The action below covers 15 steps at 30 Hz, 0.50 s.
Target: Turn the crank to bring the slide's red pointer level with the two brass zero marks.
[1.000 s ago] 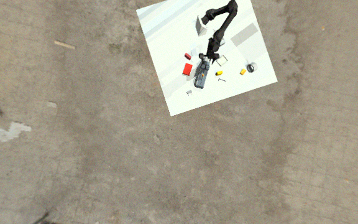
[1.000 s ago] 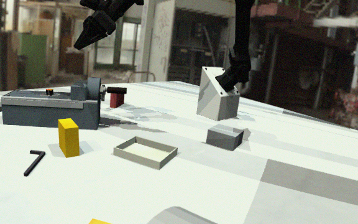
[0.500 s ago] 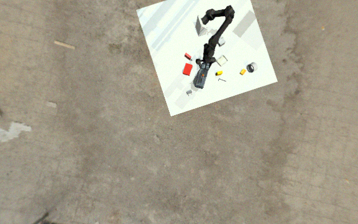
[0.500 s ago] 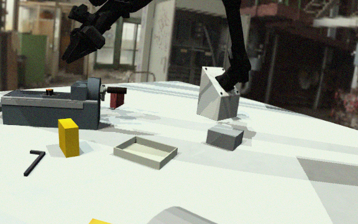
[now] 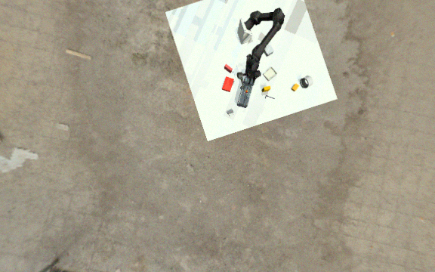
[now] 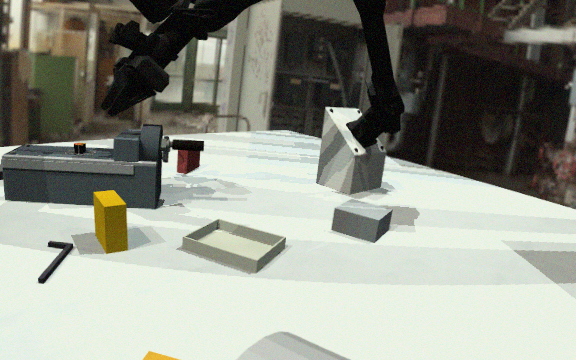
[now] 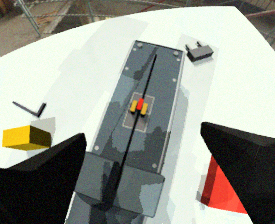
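The grey slide machine (image 5: 243, 94) (image 6: 68, 172) (image 7: 144, 143) lies long on the white table. Its red pointer (image 7: 140, 104) (image 6: 79, 147) sits between the two brass marks (image 7: 132, 106) but looks a little past them, away from the crank, in the wrist view. The black crank handle (image 6: 188, 145) sticks out of the machine's right end, free of the fingers. My gripper (image 6: 118, 100) (image 5: 245, 78) (image 7: 144, 133) is open and empty, hanging well above the crank end of the machine.
Near the machine are a yellow block (image 6: 110, 220) (image 7: 27, 137), a black hex key (image 6: 55, 260) (image 7: 31, 108), a red block (image 6: 188, 161) (image 7: 221, 185), a shallow tray (image 6: 218, 257) and a grey block (image 6: 362, 220). The arm's wedge base (image 6: 348, 155) stands behind.
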Available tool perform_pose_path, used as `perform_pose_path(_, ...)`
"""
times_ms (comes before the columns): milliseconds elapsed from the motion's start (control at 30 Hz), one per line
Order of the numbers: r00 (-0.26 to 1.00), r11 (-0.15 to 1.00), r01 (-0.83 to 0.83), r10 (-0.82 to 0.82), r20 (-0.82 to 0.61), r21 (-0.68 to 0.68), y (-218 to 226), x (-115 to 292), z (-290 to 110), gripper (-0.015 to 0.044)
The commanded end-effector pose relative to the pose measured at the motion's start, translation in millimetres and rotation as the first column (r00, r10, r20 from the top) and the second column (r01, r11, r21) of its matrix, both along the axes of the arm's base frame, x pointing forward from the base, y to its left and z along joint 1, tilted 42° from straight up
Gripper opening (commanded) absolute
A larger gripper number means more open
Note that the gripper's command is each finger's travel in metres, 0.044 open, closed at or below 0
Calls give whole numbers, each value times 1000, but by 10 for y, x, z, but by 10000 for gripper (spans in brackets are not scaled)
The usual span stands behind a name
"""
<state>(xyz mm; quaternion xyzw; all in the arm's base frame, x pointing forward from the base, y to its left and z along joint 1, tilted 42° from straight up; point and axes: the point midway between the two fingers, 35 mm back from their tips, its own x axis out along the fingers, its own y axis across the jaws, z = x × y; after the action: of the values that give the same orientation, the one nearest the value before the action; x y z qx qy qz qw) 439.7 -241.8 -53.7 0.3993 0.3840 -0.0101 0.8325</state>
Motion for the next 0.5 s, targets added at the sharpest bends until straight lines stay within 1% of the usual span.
perform_pose_path(0, 1000, 1000, 7, -6, -6, 2, 1, -11, -15, 440)
perform_pose_path(167, 1000, 1000, 6, -6, -6, -1, -38, -15, 24, 440)
perform_pose_path(367, 1000, 1000, 1, -1, -1, -3, -324, -70, 363, 440)
perform_pose_path(467, 1000, 1000, 2, -2, -2, -2, -346, -81, 409, 440)
